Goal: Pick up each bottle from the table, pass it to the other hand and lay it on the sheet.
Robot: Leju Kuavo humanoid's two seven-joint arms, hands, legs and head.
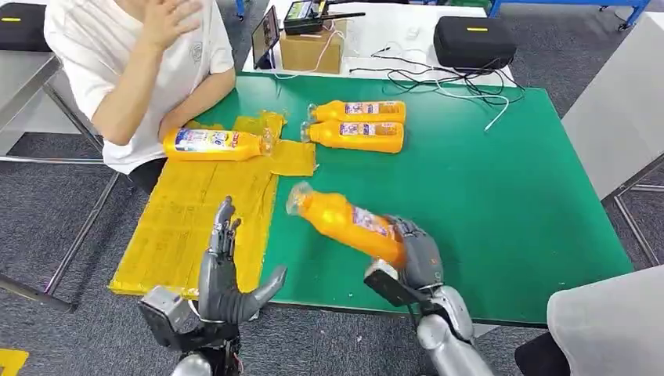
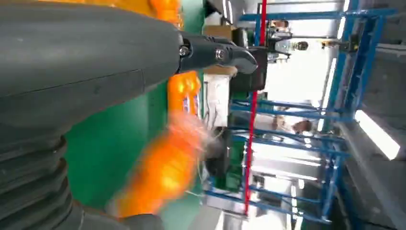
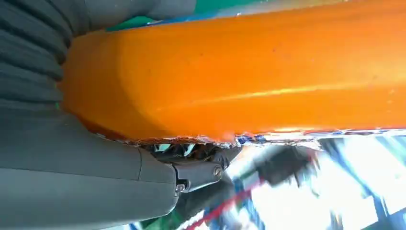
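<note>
My right hand (image 1: 413, 254) grips an orange bottle (image 1: 344, 222) by its base and holds it tilted above the green table (image 1: 485, 196), cap toward the yellow sheet (image 1: 196, 211). The same bottle (image 3: 249, 72) lies against the right hand's thumb (image 3: 95, 182) in the right wrist view. My left hand (image 1: 225, 278) stands open over the sheet's near edge, fingers up, thumb out toward the bottle. The left wrist view shows that bottle (image 2: 163, 167) blurred beyond the thumb (image 2: 86, 62). One orange bottle (image 1: 213, 144) lies on the sheet's far end. Two more bottles (image 1: 356, 125) lie side by side on the table.
A person in a white shirt (image 1: 141, 70) sits at the table's far left corner, one forearm beside the bottle on the sheet. A cardboard box (image 1: 312, 48), a black case (image 1: 474, 41) and loose cables (image 1: 446, 82) sit behind the green table.
</note>
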